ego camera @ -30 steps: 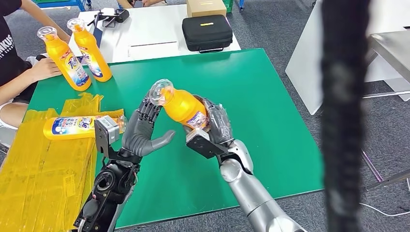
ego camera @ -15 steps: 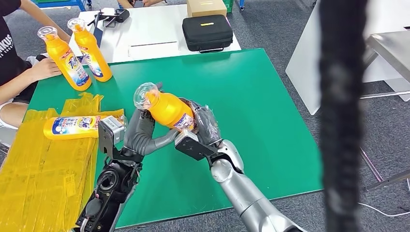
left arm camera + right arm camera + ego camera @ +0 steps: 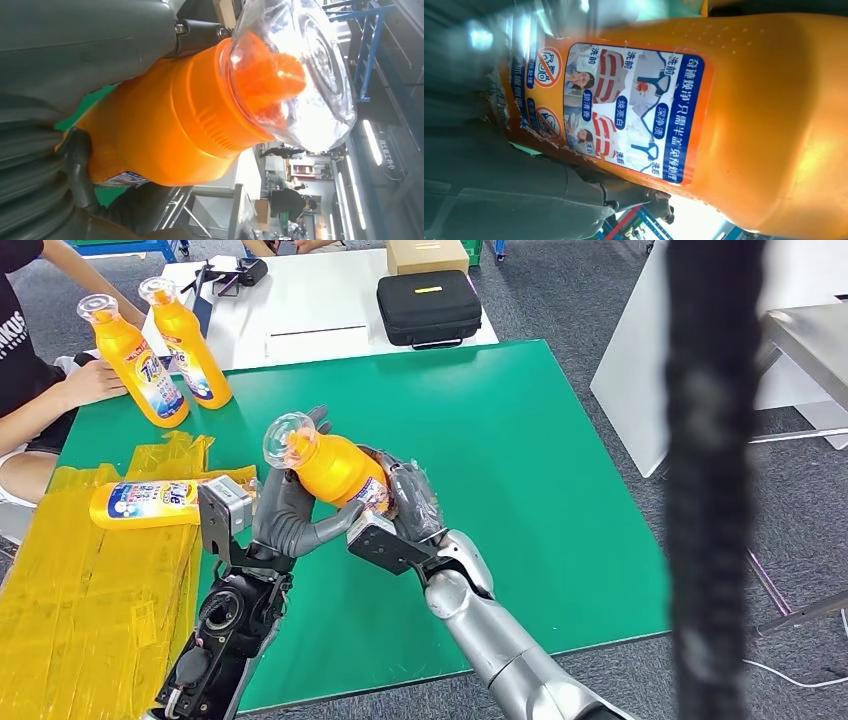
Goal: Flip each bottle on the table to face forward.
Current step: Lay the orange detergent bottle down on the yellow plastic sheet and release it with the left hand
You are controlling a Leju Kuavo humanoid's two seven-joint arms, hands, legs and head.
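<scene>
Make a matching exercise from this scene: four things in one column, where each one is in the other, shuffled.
Things:
1. held bottle
2. lying bottle
3. black case
4. two standing bottles

Places:
A. on the white table behind the green one
B. raised above the green table, between the robot's left hand and right hand
C. upright at the far left of the green table, by a person's hand
D. on its side on the yellow sheet

Pairs: 1-B, 2-D, 3-A, 4-C
</scene>
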